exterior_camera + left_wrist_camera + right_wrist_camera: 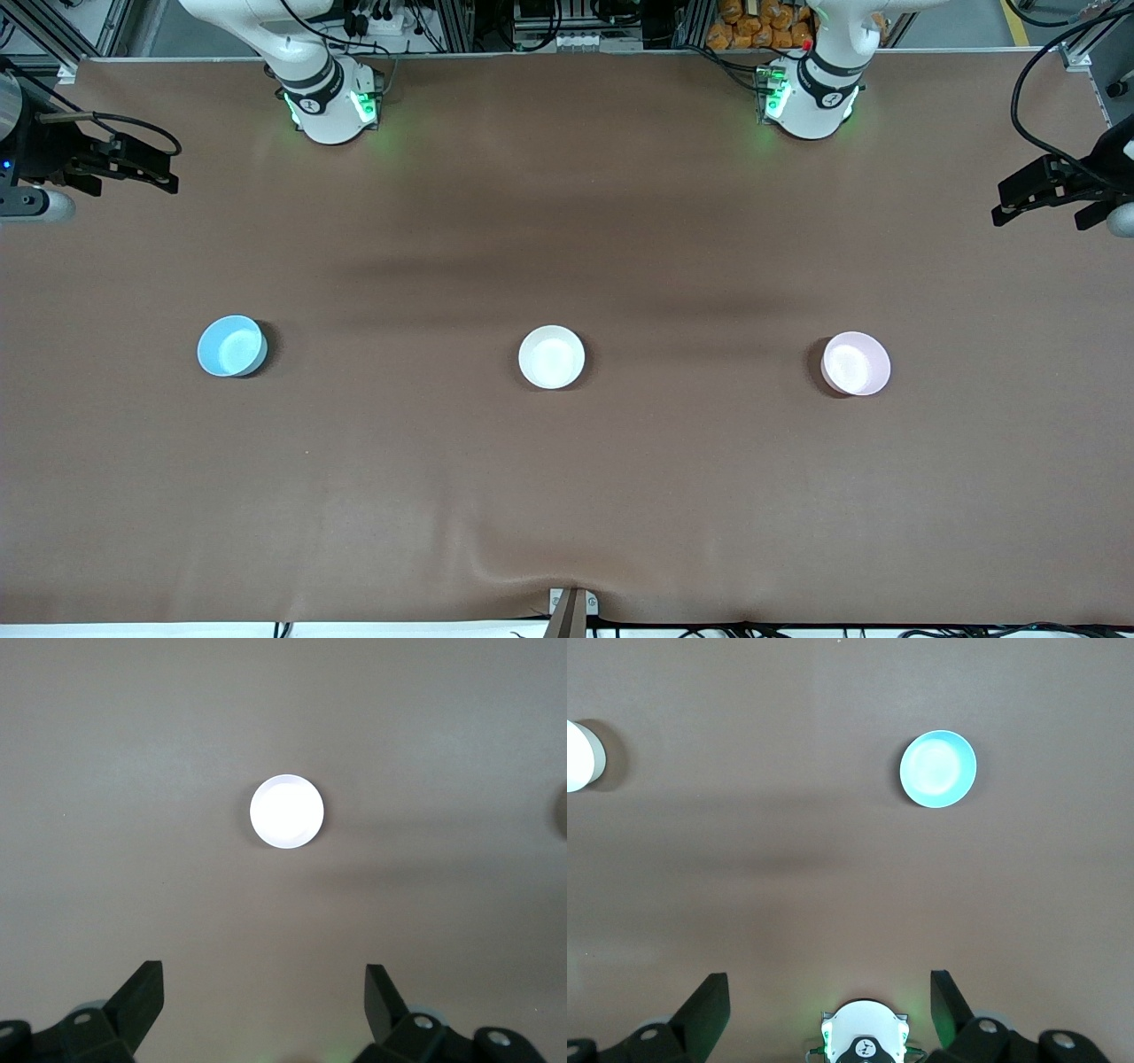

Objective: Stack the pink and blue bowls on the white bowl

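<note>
Three bowls stand in a row across the brown table. The light blue bowl [232, 346] is toward the right arm's end, the white bowl [551, 356] in the middle, the pale pink bowl [856, 363] toward the left arm's end. My right gripper [166, 168] hangs high at its end of the table, open and empty [828, 974]; its wrist view shows the blue bowl [938, 769] and the white bowl's edge [578, 756]. My left gripper [1005, 204] hangs high at the other end, open and empty [263, 967]; its wrist view shows the pink bowl [286, 811], washed out.
The right arm's base [330, 102] and the left arm's base [811, 97] stand at the table's edge farthest from the front camera. A metal clamp [571, 607] sits at the nearest edge, where the brown cover wrinkles. Wide bare cover lies between the bowls.
</note>
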Controlling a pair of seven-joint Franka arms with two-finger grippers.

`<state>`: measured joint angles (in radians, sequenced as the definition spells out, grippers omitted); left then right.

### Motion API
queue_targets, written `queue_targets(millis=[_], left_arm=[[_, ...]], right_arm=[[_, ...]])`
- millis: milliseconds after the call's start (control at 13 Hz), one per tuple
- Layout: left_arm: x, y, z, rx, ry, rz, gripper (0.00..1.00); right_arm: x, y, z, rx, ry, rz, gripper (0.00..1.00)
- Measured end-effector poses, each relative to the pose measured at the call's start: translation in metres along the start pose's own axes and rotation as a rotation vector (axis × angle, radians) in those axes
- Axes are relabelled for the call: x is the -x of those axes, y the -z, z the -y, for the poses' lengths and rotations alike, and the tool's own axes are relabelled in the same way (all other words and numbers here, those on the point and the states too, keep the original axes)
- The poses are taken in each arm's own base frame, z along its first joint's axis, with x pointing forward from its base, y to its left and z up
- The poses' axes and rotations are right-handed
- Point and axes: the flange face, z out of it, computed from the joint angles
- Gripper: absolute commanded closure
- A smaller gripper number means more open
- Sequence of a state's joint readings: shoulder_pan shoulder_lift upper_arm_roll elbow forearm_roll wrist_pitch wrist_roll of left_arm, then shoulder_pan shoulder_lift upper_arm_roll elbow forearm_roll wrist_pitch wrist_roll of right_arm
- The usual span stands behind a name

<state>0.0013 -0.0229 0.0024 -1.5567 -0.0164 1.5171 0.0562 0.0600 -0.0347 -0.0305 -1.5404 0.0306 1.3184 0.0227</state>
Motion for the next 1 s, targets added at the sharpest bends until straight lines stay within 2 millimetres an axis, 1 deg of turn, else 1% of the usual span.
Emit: queue_targets(millis=[692,769,846,1000], left_arm=[[-0.001,-0.004,0.003,0.001,0.005,0.016,0.0],[-0.003,-0.009,0.003,0.002,0.006,0.025,0.0],[-0.007,-0.017,0.005,0.003,0.008,0.041,0.0],[-0.024,-0.045,0.009,0.005,0.013,0.079,0.0]], right_arm=[[0.0,0.0,-0.002,-0.001,-0.003,0.0,0.0],[0.0,0.0,-0.003,-0.001,-0.006,0.0,0.0],[0.0,0.0,-0.005,-0.002,-0.01,-0.002,0.0],[-0.001,0.001,-0.008,-0.003,-0.016,-0.007,0.0]])
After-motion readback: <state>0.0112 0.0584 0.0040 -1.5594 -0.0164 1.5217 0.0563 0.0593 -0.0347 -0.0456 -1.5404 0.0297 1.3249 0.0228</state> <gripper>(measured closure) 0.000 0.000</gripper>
